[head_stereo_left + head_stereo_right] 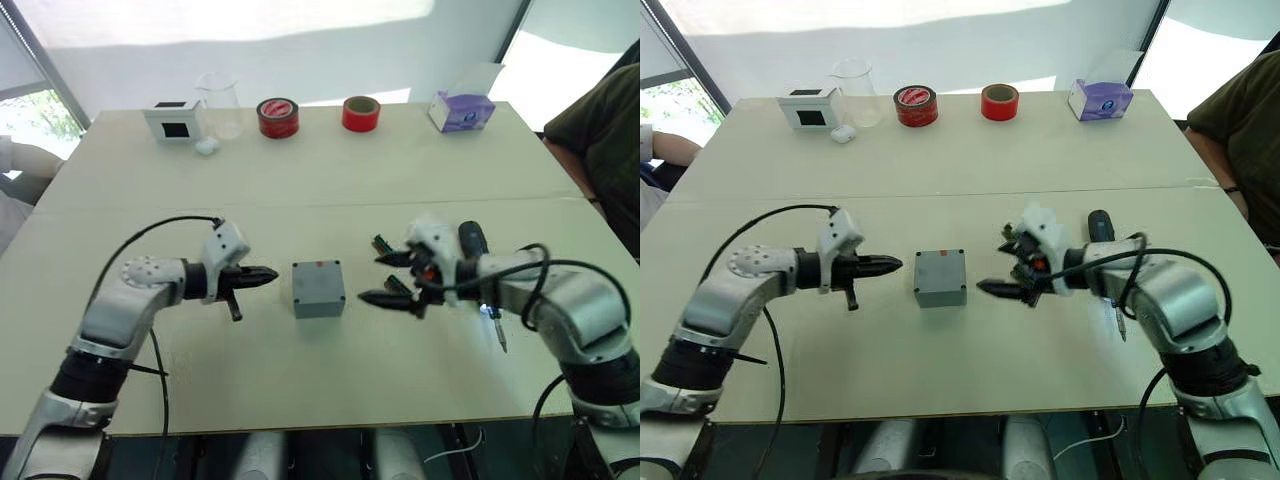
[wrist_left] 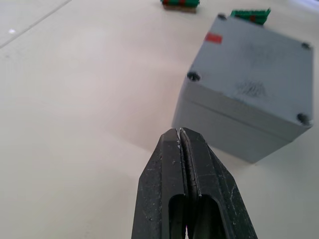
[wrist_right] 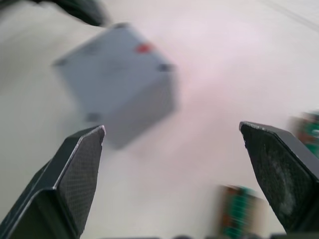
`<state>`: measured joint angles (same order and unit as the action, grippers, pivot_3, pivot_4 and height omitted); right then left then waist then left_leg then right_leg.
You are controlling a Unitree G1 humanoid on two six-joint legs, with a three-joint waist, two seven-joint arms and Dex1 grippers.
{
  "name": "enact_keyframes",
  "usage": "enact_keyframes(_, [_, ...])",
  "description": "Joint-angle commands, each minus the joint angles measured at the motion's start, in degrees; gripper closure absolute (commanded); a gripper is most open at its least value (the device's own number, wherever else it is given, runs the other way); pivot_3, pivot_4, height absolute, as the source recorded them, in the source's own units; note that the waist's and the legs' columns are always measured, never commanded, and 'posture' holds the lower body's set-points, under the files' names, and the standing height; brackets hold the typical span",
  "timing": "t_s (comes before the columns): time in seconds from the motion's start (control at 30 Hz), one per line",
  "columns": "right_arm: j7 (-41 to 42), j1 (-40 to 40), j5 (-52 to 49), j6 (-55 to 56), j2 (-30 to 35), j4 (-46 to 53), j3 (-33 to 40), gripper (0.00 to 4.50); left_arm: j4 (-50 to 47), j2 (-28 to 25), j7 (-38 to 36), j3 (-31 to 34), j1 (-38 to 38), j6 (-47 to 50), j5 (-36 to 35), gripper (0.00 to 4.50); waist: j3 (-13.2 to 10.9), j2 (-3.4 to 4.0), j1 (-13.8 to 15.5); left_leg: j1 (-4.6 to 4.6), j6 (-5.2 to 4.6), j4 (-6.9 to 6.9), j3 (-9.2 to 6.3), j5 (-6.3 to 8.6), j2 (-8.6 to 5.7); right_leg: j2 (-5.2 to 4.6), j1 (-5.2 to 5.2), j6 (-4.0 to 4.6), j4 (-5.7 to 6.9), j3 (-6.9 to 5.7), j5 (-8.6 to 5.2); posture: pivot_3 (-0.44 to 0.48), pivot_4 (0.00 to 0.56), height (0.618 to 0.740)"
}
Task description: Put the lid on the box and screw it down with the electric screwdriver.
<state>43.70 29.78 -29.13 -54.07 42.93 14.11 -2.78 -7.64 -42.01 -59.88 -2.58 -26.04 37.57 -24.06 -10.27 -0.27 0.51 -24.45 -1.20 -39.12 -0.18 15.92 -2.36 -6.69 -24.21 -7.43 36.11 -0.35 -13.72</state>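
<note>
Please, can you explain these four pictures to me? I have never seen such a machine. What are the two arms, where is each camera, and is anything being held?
It is a humanoid robot with two arms. Two pictures come from cameras in its head, looking down on a table; the other two come from cameras on its wrists. The left gripper is shut and empty. The right gripper is open and empty. Between them stands a grey box with its lid already on top. A black electric screwdriver lies behind the right arm. At the far edge are a white box, a clear cup, two red tape rolls and a purple tissue box.

box (image 1: 319, 288) between grippers, electric screwdriver (image 1: 478, 262) right
</note>
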Motion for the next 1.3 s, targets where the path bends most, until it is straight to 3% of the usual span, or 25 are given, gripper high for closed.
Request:
enact_keyframes(0.03, [-2.73, 2.35, 4.65, 6.74, -2.83, -8.45, 0.50, 0.02, -4.21, -0.73, -1.99, 1.62, -1.86, 2.48, -4.11, 4.50, 0.00, 0.01, -0.03, 0.00, 0.00, 0.00, 0.00, 0.00, 0.00, 0.00, 0.00, 0.00, 0.00, 0.00, 0.00, 0.000, 0.150, 0.740])
enact_keyframes(0.27, [-1.92, 3.99, 9.42, 14.15, -6.72, -17.94, -1.41, 0.02, -6.56, 0.01, -1.00, 1.03, -3.85, 4.68, -5.62, 4.50, 0.00, 0.01, -0.22, -0.01, 0.20, 0.02, 0.03, -0.12, 0.01, 0.02, -0.02, 0.00, 0.01, 0.01, 0.00, 0.000, 0.150, 0.740])
enact_keyframes(0.4, [-2.05, 5.36, 10.95, 16.15, -8.89, -21.28, -1.81, 1.03, -7.23, 0.57, -0.15, 0.71, -2.95, 4.69, -5.67, 4.50, 0.00, 0.01, -0.48, 0.00, 0.18, 0.02, 0.03, -0.11, 0.01, 0.02, -0.02, 0.00, 0.02, 0.01, 0.00, 0.000, 0.150, 0.740])
enact_keyframes(0.73, [-1.96, 6.93, 13.16, 18.14, -11.15, -24.52, -1.71, 1.03, -7.78, 0.66, 0.78, 0.62, -1.77, 4.70, -5.95, 4.50, 0.00, 0.01, -1.06, -0.01, 0.28, 0.03, 0.00, -0.17, 0.02, 0.04, -0.02, 0.00, 0.02, 0.01, 0.00, 0.000, 0.150, 0.740])
enact_keyframes(0.83, [-1.94, 7.13, 13.59, 18.50, -11.65, -24.95, -1.73, 1.87, -7.85, 0.72, 0.88, 0.61, -1.55, 4.74, -6.06, 4.50, 0.00, 0.02, -1.24, 0.00, 0.29, 0.04, 0.00, -0.17, 0.02, 0.04, -0.03, 0.00, 0.02, 0.01, 0.00, 0.000, 0.150, 0.740])
enact_keyframes(0.9, [-1.96, 7.28, 13.71, 18.58, -11.83, -25.18, -1.63, 2.69, -7.87, 0.72, 0.97, 0.61, -1.46, 4.78, -6.13, 4.50, 0.00, 0.02, -1.27, 0.00, 0.29, 0.05, 0.00, -0.17, 0.02, 0.05, -0.04, 0.00, 0.02, 0.02, 0.00, 0.000, 0.150, 0.740])
enact_keyframes(1.3, [-1.78, 7.47, 14.49, 18.52, -12.90, -25.20, -1.55, 2.69, -7.81, 0.71, 1.18, 0.23, -0.79, 4.40, -5.99, 4.50, 0.00, 0.02, -1.19, -0.01, 0.31, 0.05, 0.00, -0.18, 0.02, 0.04, -0.03, 0.00, 0.02, 0.02, 0.00, 0.000, 0.150, 0.740])
